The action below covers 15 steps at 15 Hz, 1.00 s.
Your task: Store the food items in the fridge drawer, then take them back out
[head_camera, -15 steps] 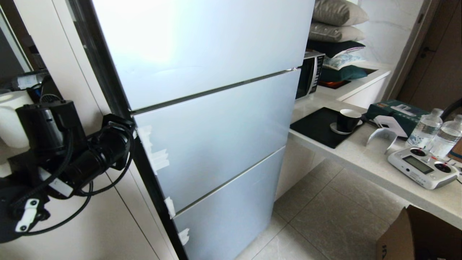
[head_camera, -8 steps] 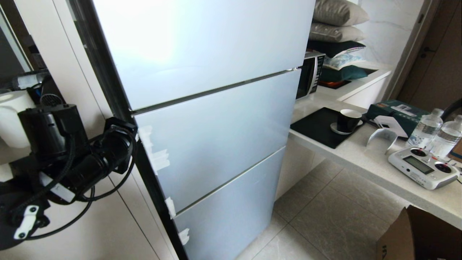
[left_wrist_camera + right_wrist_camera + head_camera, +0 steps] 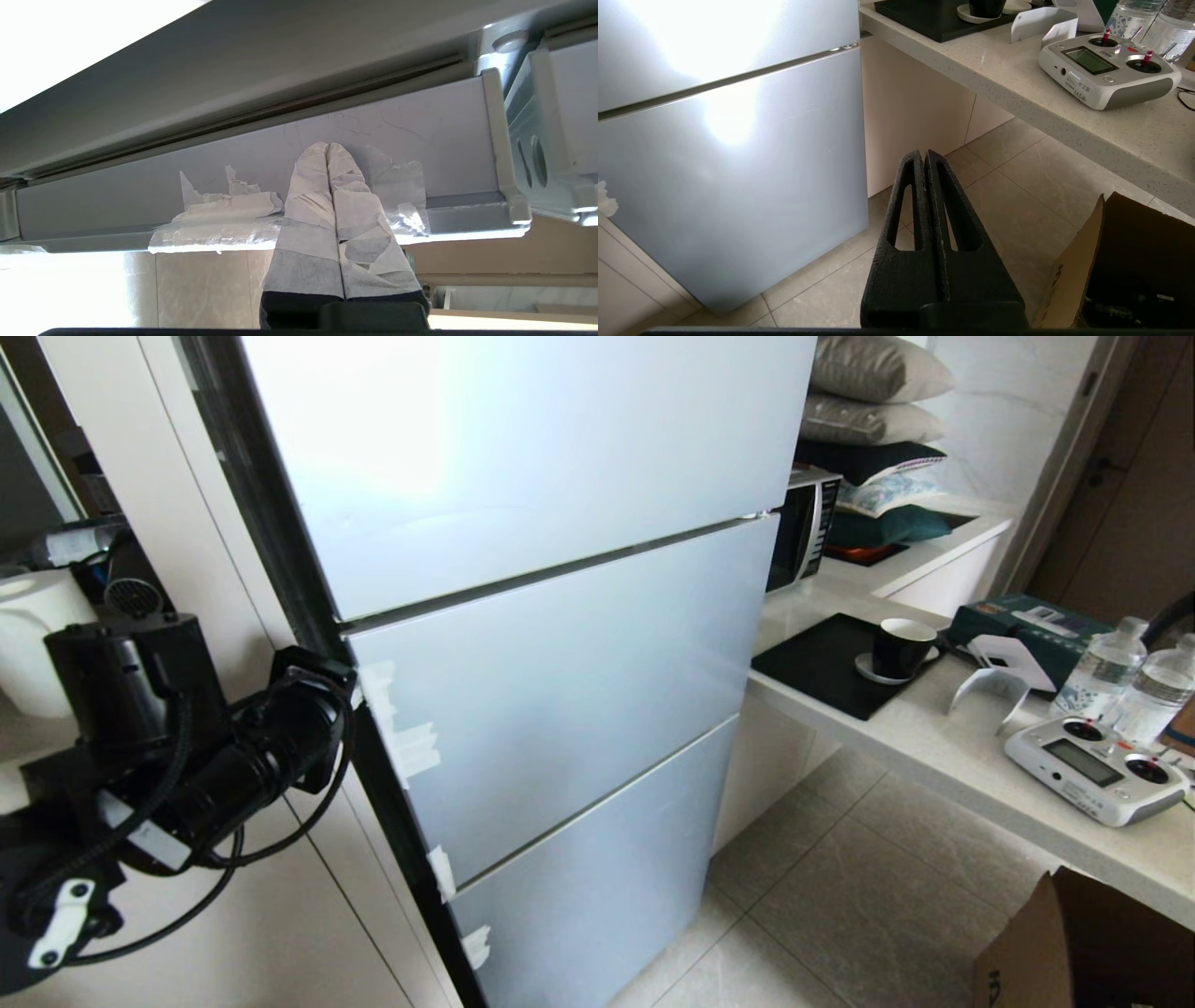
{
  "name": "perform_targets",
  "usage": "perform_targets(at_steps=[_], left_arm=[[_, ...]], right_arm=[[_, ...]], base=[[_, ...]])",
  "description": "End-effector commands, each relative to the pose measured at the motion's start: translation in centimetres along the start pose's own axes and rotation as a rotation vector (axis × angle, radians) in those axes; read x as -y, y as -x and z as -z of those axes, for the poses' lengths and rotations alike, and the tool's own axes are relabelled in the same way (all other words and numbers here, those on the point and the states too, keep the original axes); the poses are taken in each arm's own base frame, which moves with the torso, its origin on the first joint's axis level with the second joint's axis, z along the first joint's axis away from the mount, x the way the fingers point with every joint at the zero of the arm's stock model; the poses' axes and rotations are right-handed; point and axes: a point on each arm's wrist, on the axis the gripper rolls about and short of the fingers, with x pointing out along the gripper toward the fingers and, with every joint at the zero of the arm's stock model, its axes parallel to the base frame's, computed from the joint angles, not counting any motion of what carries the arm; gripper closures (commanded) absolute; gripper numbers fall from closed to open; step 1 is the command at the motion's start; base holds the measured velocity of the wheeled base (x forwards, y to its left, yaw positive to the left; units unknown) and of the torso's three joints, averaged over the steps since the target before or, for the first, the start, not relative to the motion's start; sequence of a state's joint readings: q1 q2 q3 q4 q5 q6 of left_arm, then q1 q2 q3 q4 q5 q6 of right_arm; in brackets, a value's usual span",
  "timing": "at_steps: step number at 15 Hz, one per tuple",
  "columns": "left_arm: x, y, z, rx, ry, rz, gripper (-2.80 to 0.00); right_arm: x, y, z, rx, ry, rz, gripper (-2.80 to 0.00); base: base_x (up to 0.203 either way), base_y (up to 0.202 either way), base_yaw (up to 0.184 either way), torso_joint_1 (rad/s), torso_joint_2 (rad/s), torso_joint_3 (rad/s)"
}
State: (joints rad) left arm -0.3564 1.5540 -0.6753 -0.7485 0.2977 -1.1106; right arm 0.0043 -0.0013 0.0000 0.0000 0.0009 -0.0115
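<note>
Both claws clenched empty: left claw seemingly touching closed fridge door edge.

A tall pale blue-grey fridge fills the middle, glare bright on its upper door. Right of it runs a speckled white table; grey floor tiles lie below, beside a cardboard box.

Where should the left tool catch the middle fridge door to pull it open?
On the middle fridge door's taped side edge, coming from the fridge's left side. That edge has a recessed lip behind the front panel. The left tool, fingers together, already points into that recess by the torn tape.
</note>
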Motion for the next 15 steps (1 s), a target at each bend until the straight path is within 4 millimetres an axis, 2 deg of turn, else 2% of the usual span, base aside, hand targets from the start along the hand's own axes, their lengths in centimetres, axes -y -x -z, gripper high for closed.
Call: perform_targets(at_steps=[1, 11, 15], left_arm=[[0.0, 0.3, 0.0, -0.002, 0.007, 0.005, 0.0], [-0.2, 1.2, 0.6, -0.026, -0.001, 0.005, 0.0], [-0.6, 2.7, 0.9, -0.038, -0.006, 0.005, 0.0]], right_arm=[[0.0, 0.0, 0.0, -0.001, 0.001, -0.003, 0.0], [0.0, 0.0, 0.0, 0.0, 0.001, -0.001, 0.0], [0.0, 0.0, 0.0, -0.001, 0.001, -0.001, 0.0]], base=[[0.0, 0.0, 0.0, 0.0, 0.0, 0.0], [0.0, 0.0, 0.0, 0.0, 0.0, 0.0], [0.0, 0.0, 0.0, 0.0, 0.0, 0.0]])
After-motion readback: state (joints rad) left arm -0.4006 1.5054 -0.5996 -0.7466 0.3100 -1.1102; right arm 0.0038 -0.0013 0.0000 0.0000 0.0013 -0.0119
